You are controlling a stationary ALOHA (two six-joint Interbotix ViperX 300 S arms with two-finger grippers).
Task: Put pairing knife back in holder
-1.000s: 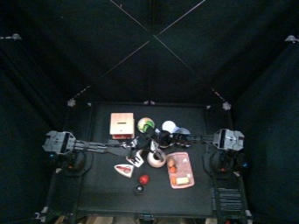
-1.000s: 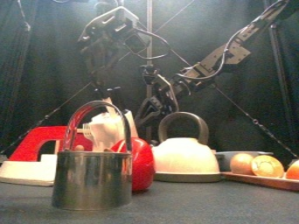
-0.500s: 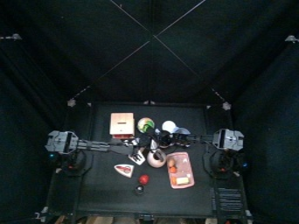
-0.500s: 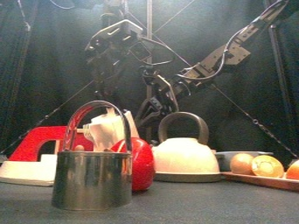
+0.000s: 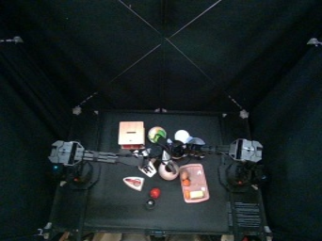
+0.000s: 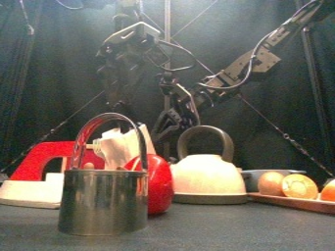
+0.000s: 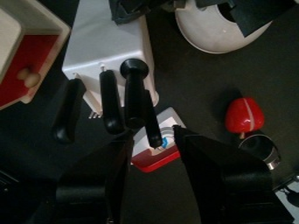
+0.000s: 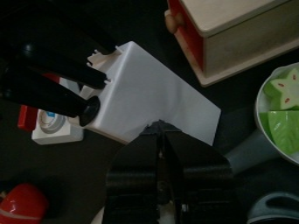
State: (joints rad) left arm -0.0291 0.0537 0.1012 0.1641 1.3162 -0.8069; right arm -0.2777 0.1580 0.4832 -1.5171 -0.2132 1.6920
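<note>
Release step, I judge: my left fingers [image 7: 222, 175] stand wide apart and hold nothing, just over the black handles at centre left of the left wrist view. The paring knife [image 7: 136, 92], which I take to be the handle nearest me, looks seated in the white knife holder [image 7: 105, 44] with its blade hidden in a slot. My right fingers [image 8: 138, 175] are almost closed, tips at the holder's lower edge at the centre of the right wrist view; whether they pinch it I cannot tell. Next move calls for lifting the left arm straight away without snagging handles. In the top view everything is too small to read, and in the front view the metal pot [image 6: 102, 201] blocks the holder.
</note>
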